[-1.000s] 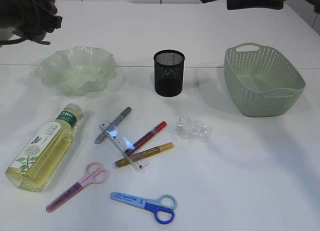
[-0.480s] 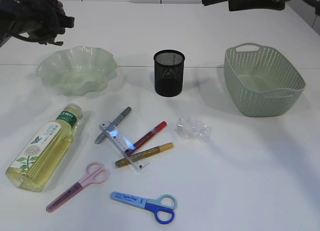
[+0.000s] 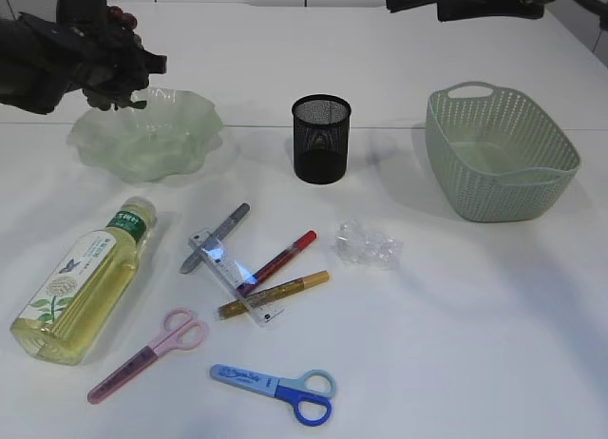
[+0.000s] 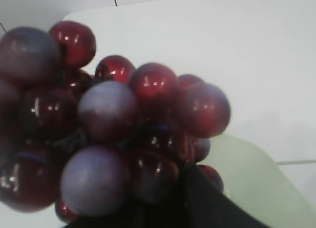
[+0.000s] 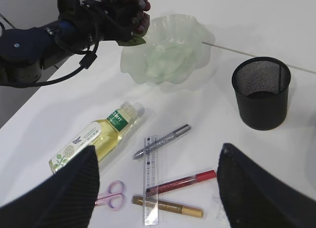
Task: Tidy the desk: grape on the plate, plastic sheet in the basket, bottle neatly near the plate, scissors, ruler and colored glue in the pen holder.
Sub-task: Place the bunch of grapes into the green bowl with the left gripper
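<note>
Grape (image 3: 116, 19) bunch, exterior view: held by the left end effector (image 3: 112, 61) above the rear rim of the green plate (image 3: 180, 140) near the tabletop's far left corner. Black pen holder (image 3: 321, 139) upright mid-tabletop, toward the far edge; green basket (image 3: 499, 152) toward the right edge. Plastic sheet (image 3: 367, 243) lay crumpled at the center. Bottle (image 3: 84, 280) lay on its side by the left edge. Ruler (image 3: 235, 274) lay crossed with red glue pen (image 3: 277, 261), gold glue pen (image 3: 274, 294) and silver pen (image 3: 215, 237). Pink scissors (image 3: 147, 354) and blue scissors (image 3: 275, 391) lay near the front edge.

Left wrist view: filled with dark red grapes, plate rim below right.

Right wrist view: right end effector (image 5: 158, 188) spread wide, holding nothing, hovering high to the right of the pens; left one gripping the grapes over the plate's edge.
</note>
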Robot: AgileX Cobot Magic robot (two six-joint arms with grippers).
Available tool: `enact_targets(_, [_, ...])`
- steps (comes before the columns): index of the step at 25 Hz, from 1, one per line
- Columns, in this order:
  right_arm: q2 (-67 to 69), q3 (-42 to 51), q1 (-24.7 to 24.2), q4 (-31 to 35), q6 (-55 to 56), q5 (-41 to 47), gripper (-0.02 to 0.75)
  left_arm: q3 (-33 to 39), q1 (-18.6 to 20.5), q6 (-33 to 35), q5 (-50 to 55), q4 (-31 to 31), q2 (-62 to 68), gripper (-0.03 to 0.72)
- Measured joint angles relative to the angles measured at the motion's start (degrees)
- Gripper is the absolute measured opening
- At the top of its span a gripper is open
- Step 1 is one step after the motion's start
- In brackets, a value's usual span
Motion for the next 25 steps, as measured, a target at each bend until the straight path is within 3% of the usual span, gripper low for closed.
enact_targets(9, [0.00, 0.00, 0.00, -0.07, 0.00, -0.45, 0.577, -1.69, 0.00, 0.00, -1.04, -1.08, 3.23, 0.103])
enact_targets(19, [0.00, 0.00, 0.00, -0.07, 0.11, -0.65, 0.577, -2.30, 0.59, -0.12, -1.55, -3.30, 3.97, 0.270])
enact_targets(25, [0.00, 0.00, 0.00, -0.07, 0.23, -0.79, 0.577, -2.38, 0.83, -0.12, -0.89, -3.65, 3.97, 0.286])
